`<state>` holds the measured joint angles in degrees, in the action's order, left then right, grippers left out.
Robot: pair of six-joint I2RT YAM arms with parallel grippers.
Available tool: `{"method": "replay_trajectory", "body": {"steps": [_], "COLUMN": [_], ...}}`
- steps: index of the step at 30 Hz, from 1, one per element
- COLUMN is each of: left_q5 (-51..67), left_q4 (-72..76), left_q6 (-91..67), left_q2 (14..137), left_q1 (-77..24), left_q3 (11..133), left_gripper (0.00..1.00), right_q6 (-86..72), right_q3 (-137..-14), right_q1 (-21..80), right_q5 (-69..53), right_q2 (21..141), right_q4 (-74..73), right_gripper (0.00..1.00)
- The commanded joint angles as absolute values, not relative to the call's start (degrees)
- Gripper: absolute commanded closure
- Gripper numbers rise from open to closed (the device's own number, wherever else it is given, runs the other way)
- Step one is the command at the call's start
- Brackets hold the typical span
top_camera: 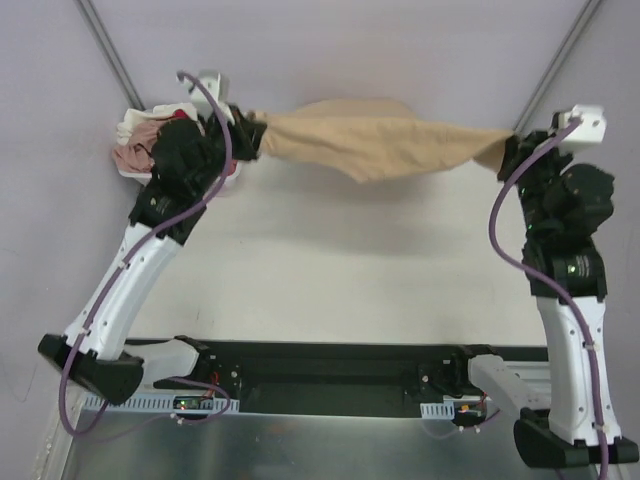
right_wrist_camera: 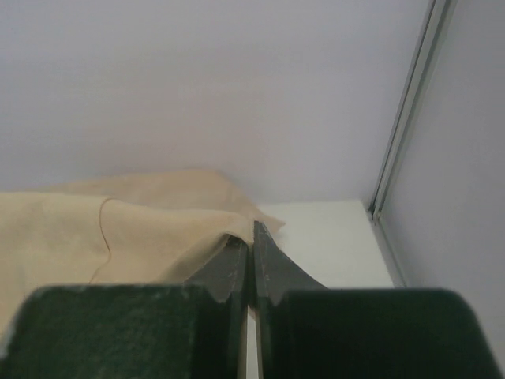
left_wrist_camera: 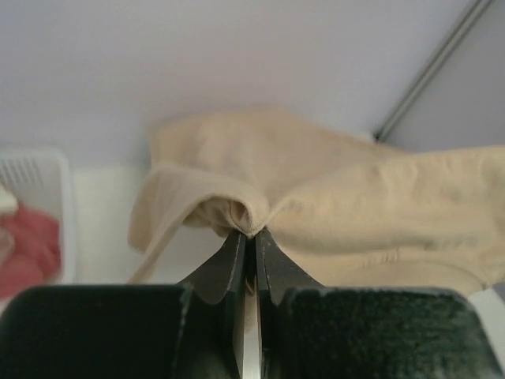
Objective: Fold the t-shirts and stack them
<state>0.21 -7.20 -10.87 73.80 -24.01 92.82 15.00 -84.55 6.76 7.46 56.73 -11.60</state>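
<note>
The tan-beige t-shirt (top_camera: 375,142) hangs stretched between my two grippers above the far part of the table. My left gripper (top_camera: 250,135) is shut on its left end; in the left wrist view the cloth (left_wrist_camera: 331,197) bunches at the closed tips (left_wrist_camera: 251,234). My right gripper (top_camera: 510,150) is shut on the right end; in the right wrist view the cloth (right_wrist_camera: 118,237) runs left from the closed tips (right_wrist_camera: 252,229). Dusty pink and cream-white shirts (top_camera: 135,145) lie bundled in the basket at the far left, partly hidden by my left arm.
The white lattice basket (left_wrist_camera: 35,178) stands at the far left by the back wall. Metal frame poles (top_camera: 565,50) run up the back corners. The white table (top_camera: 350,260) spreads below the hanging shirt.
</note>
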Motion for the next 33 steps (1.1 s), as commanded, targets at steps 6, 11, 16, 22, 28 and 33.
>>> {"method": "replay_trajectory", "body": {"steps": [6,11,16,22,28,33], "left_q5": [1.7,5.2,-1.9,-3.3,-2.8,-2.6], "left_q4": [-4.7,-9.0,-17.8,-26.4,-28.7,-28.6], "left_q6": [-33.6,-37.6,-41.1,-42.0,-41.3,-41.8], "left_q2": [51.6,51.4,47.0,44.4,46.0,51.4], "left_q1": [-24.2,-24.2,-24.2,-24.1,-24.2,-25.5], "left_q3": [38.6,30.6,30.1,33.4,39.9,43.4], "left_gripper": [1.0,1.0,0.71,0.01,0.01,0.01], "right_q6": [-8.1,-11.2,-11.2,-10.5,-8.4,-5.8], "right_q3": [-55.0,-45.8,-40.9,-45.3,-54.8,-56.9], "right_q1": [6.7,6.8,6.8,6.8,6.9,6.9], "right_q5": [2.2,-8.6,-9.9,-2.7,3.5,-2.3], "right_q2": [42.2,44.5,44.9,44.8,45.0,50.0], "right_q4": [-35.0,-47.6,-54.6,-62.1,-61.8,-55.5], "right_gripper": [0.97,0.95,0.89,0.36,0.03,0.03]}}
